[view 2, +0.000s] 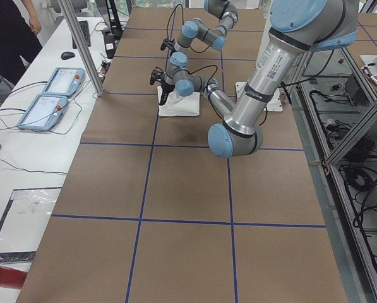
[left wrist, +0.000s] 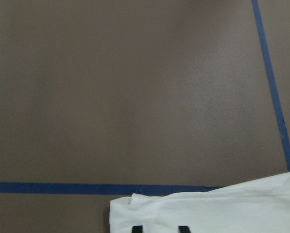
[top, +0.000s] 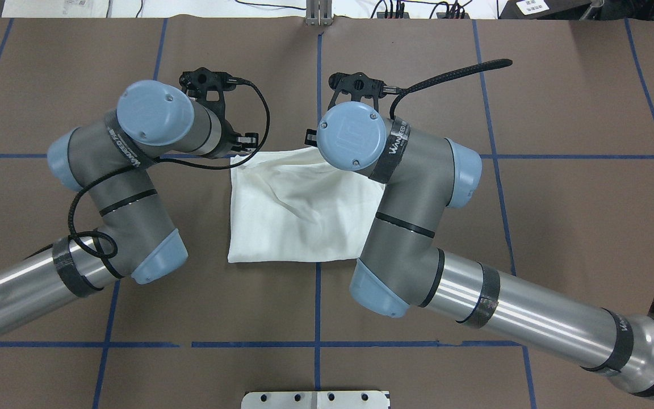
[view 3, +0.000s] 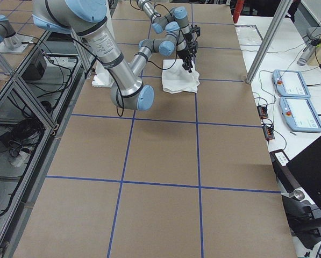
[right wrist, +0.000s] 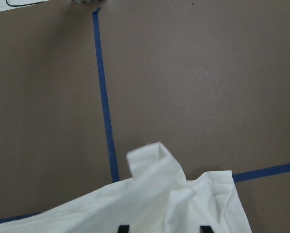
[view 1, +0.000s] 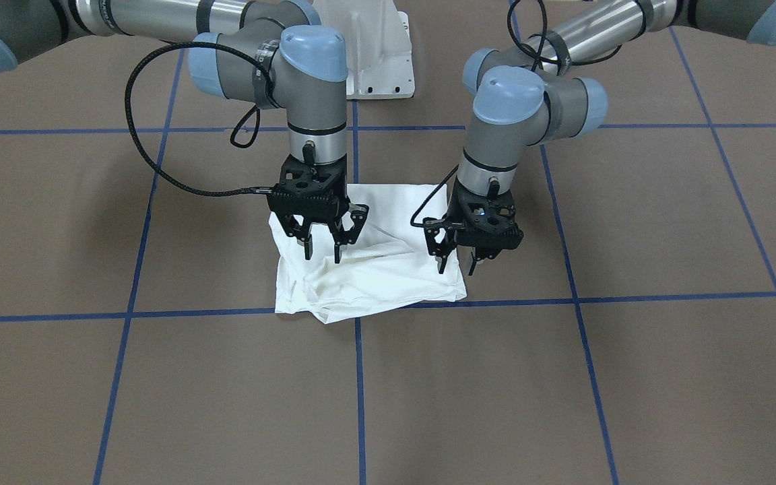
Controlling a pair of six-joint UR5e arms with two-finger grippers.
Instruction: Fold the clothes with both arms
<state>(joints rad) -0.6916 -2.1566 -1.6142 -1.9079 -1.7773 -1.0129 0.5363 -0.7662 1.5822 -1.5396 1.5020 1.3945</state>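
Note:
The white shirt (view 1: 368, 276) lies folded into a rough square on the brown table, with wrinkles and a loose corner at its far edge; it also shows in the overhead view (top: 298, 210). No text side shows. My right gripper (view 1: 322, 254) hovers open just above the shirt's far right corner. My left gripper (view 1: 458, 268) hovers open above the far left corner. Neither holds cloth. In the left wrist view the shirt's edge (left wrist: 208, 208) lies under the open fingertips (left wrist: 137, 228). In the right wrist view a raised fold (right wrist: 154, 160) stands up.
The white pedestal base (view 1: 374, 54) stands behind the shirt between the arms. Blue tape lines (view 1: 358, 377) grid the brown table. Control tablets (view 2: 49, 95) and cables lie on a side bench. A person (view 2: 11, 31) stands by that bench.

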